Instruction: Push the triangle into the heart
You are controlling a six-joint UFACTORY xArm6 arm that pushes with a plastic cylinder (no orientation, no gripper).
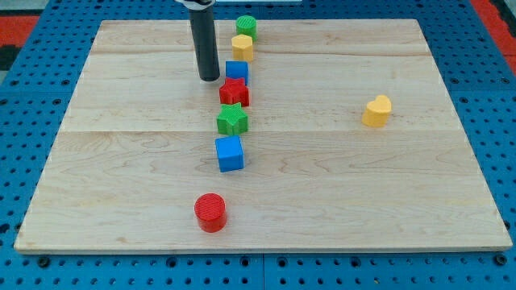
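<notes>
My tip (210, 78) rests on the board near the view's top, just left of a blue block (237, 71) whose shape I cannot make out clearly. That blue block lies in a column of blocks, touching a red star (235, 93) right below it. The yellow heart (376, 111) lies alone far to the view's right, well apart from the column and from my tip.
The column runs from top to bottom: a green cylinder (246, 26), a yellow hexagon (242, 46), the blue block, the red star, a green star (232, 120) and a blue cube (230, 153). A red cylinder (210, 213) stands near the board's bottom edge.
</notes>
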